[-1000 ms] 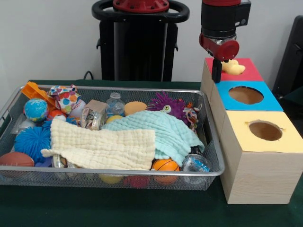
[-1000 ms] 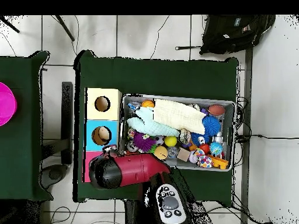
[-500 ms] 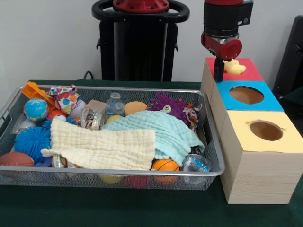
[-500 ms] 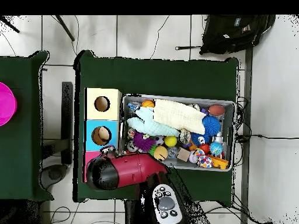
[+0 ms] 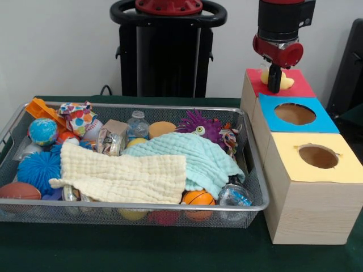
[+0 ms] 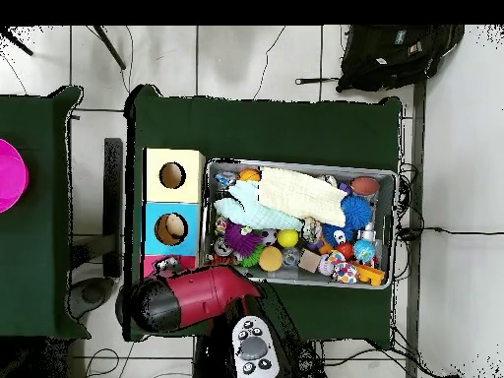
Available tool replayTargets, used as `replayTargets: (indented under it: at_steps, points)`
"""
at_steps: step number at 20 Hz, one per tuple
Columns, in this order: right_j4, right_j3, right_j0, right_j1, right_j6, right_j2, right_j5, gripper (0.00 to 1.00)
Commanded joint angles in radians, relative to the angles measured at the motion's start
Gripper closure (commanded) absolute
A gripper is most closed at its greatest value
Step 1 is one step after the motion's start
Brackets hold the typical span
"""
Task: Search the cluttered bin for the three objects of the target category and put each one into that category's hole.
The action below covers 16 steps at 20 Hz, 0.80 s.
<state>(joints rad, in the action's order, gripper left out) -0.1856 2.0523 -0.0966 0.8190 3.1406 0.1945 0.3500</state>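
A black backpack [image 6: 399, 51] lies on the tiled floor [image 6: 246, 59] beyond the green table [image 6: 266, 128]. A pink round object [image 6: 10, 175] sits at the edge of a second green table [image 6: 34, 226]. Cables [image 6: 433, 232] trail across the floor beside the tables.

The red and black arm [image 5: 279, 25] hangs straight down at the bench's far right corner, its dark tool [image 5: 275, 79] pointing downward; finger spread is unclear.
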Motion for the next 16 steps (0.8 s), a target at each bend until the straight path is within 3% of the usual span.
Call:
replayTargets:
  at_steps: [1,12,16]
  points:
    - [0.005,0.099,0.024,-0.010,-0.002,0.062,-0.040,1.00]
    - [-0.007,0.150,0.015,-0.015,-0.010,0.060,-0.102,1.00]
    - [-0.021,0.134,0.013,-0.043,-0.021,0.049,-0.121,1.00]
